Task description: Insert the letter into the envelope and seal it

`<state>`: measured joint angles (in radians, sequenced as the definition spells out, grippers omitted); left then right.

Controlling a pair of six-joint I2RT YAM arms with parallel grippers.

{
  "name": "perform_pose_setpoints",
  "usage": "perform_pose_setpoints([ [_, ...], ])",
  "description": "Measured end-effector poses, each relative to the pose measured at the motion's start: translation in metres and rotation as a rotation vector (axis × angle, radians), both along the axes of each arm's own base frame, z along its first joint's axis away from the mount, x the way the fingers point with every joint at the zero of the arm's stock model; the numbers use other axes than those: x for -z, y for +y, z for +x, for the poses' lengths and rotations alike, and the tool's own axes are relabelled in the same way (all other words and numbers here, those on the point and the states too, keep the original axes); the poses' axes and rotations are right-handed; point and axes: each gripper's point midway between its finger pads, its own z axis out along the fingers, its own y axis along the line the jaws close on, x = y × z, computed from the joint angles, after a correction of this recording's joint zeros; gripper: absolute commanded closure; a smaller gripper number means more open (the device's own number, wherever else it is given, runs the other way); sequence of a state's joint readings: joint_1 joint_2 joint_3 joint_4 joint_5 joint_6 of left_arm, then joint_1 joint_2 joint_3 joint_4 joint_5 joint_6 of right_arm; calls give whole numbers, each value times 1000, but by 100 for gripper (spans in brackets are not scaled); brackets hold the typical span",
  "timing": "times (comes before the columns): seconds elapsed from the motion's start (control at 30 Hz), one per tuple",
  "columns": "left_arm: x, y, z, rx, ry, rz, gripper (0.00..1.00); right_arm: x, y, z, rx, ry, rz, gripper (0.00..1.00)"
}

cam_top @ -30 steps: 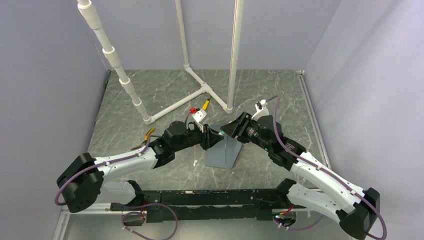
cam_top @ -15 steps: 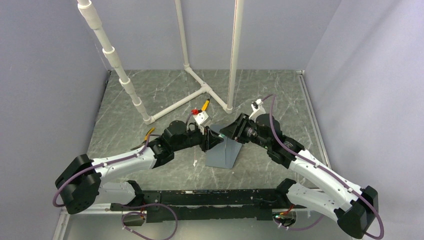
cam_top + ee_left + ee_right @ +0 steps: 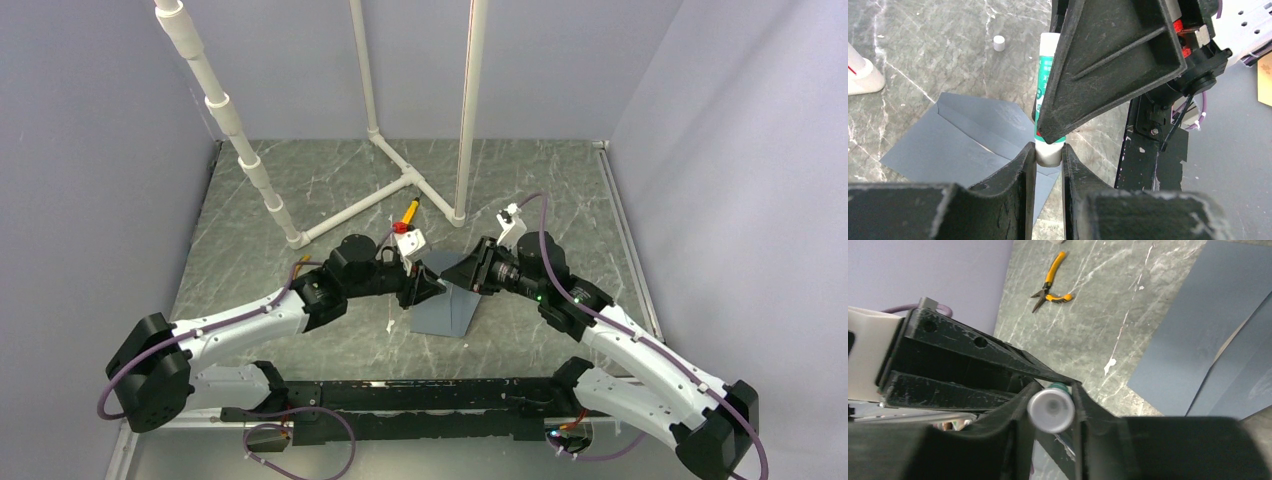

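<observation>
Envelope [image 3: 440,314] lies mid-desk, flap open, unsealed; letter not visible. Left tool [image 3: 1048,152], right tool [image 3: 1052,390] both clamp glue stick [image 3: 1046,55]. Gluing, sealing outstanding.

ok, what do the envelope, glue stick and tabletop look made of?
The envelope: matte blue-grey paper, judging by its crisp fold creases.
The glue stick: seemingly smooth plastic, white with a green printed label, slightly glossy.
The tabletop: grey-green marble pattern with white veins; real stone or printed laminate, can't tell.
</observation>
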<state>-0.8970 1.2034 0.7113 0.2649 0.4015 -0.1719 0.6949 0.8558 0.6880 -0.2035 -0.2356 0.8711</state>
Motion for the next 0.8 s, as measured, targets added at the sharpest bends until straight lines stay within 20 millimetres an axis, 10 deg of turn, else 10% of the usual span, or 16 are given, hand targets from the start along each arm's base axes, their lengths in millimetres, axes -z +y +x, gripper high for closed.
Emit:
perform_pose_setpoints([
  [0.1,0,2,-2,6,-1,6,86,2,0,-2,-8,3,-2,99],
  [0.23,0,3,-2,2,4,15,23,3,0,-3,-15,-1,-1,100],
  [0.33,2,4,-1,-18,25,21,13,4,-1,-2,-12,-20,-3,100],
  [0.47,-2,7,2,-58,43,8,15,11,-10,8,40,-85,-42,100],
  [0.6,-1,19,2,-137,95,-26,39,29,-24,29,133,-162,-136,100],
  [0.8,61,38,6,-337,336,5,64,80,-34,58,235,-203,-363,100],
])
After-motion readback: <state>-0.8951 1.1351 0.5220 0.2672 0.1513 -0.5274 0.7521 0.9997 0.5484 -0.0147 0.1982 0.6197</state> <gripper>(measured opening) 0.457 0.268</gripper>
